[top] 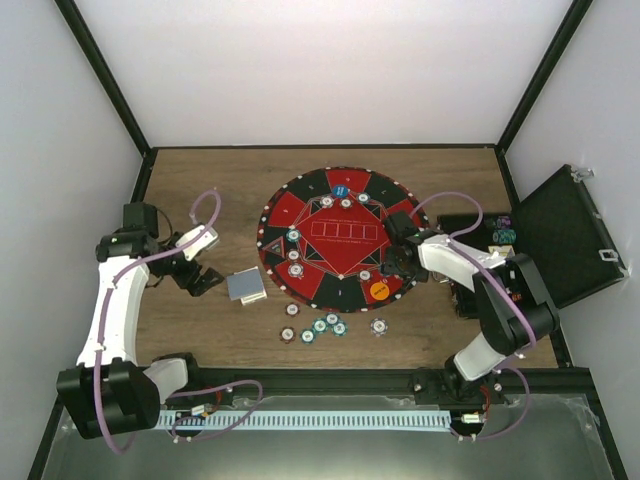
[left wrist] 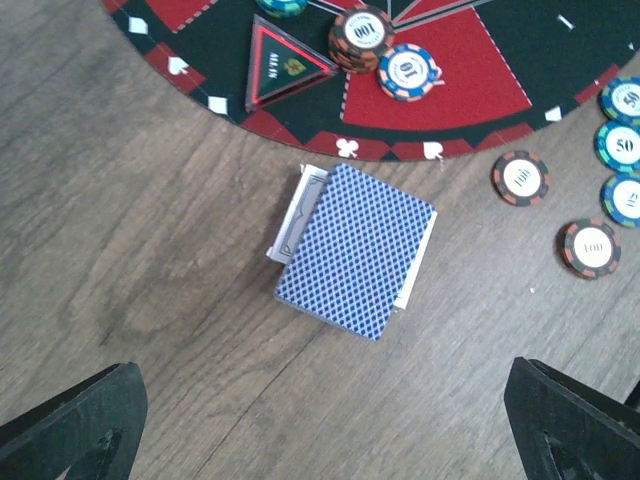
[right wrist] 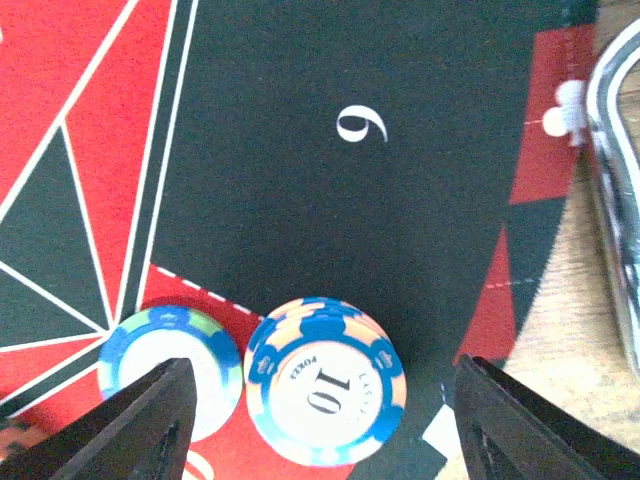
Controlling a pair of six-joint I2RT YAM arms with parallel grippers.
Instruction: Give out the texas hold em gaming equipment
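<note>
The job looks about midway. The round mat (top: pixel 345 235) in the middle of the worktop (top: pixel 200 190) already carries chips at several seats. It also has a blue button disc (top: pixel 340 189) at its far rim and an orange button disc (top: pixel 380 291) at its near-right rim. No card shows on the mat. The deck of cards (top: pixel 246 285) lies backs upward on bare wood just beside the mat's left rim, so dealing appears not yet begun. A cluster of loose chips (top: pixel 320 325) lies off the mat, between it and the near edge of the worktop. More chips (top: pixel 503 236) sit in the black case (top: pixel 570 235) at the right edge, and both lots are probably left to share out.

The left end effector (top: pixel 197 272) hangs over the wood left of the deck, fingers spread wide, holding nothing. The right end effector (right wrist: pixel 320 400) is low over the mat's right side. Its fingers are apart around a chip stack (right wrist: pixel 325 395) with a gap on each side, so the stack stands on the mat unheld.

The stack's top chip reads "10" and "POKER". The black seat beyond it shows a white "9", or "6" read the other way. In the left wrist view, the mat holds a chip marked "100" (left wrist: pixel 360 35) and a chip marked "10" (left wrist: pixel 408 72). Off the mat, a green chip (left wrist: pixel 622 146) reads "50" and a red-and-black chip (left wrist: pixel 592 248) reads "100"
</note>
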